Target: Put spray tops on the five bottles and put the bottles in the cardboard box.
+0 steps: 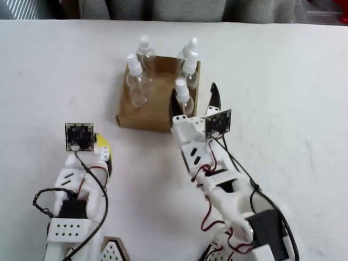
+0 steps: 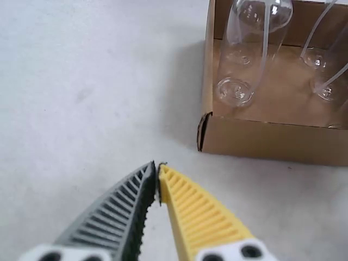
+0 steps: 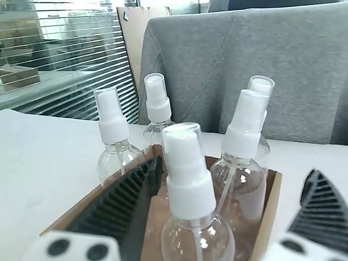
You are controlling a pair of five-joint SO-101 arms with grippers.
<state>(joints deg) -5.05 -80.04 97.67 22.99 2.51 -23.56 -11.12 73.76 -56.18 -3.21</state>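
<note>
Five clear plastic bottles, round-bodied under white spray tops, stand upright inside the cardboard box (plain brown, thin-walled, open on top). My right gripper is spread wide at the box's near right corner, its black ribbed fingers either side of the nearest bottle and clamped on nothing. My left gripper, grey and yellow fingers pressed together, sits off the box's near left corner. The matte white table stretches wide either side of the box.
</note>
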